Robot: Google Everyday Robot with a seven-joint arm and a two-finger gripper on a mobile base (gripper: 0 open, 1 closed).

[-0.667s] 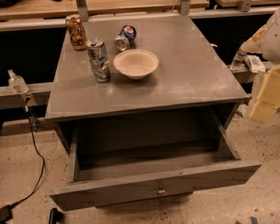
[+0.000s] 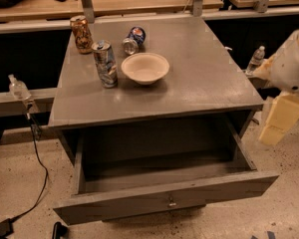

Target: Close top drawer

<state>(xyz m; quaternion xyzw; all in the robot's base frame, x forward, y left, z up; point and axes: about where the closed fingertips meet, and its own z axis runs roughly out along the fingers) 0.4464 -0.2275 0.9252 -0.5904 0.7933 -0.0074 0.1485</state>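
Note:
The top drawer [image 2: 159, 199] of the grey cabinet is pulled far out toward me. Its deep box looks empty, and its front panel has a small metal knob [image 2: 171, 201] at the centre. My gripper [image 2: 281, 117] hangs at the right edge of the view, pale yellow below a white arm. It is to the right of the drawer's right side wall, apart from it and above floor level.
On the grey cabinet top [image 2: 209, 83] stand a white bowl [image 2: 145, 67], an upright silver can [image 2: 105, 63], a copper-coloured can [image 2: 81, 34] and a blue can lying on its side [image 2: 133, 38]. A black cable [image 2: 40, 168] runs down the floor at left. Wooden tables stand behind.
The view has not shifted. My arm and gripper have come a little further into view at the right. The drawer is still out.

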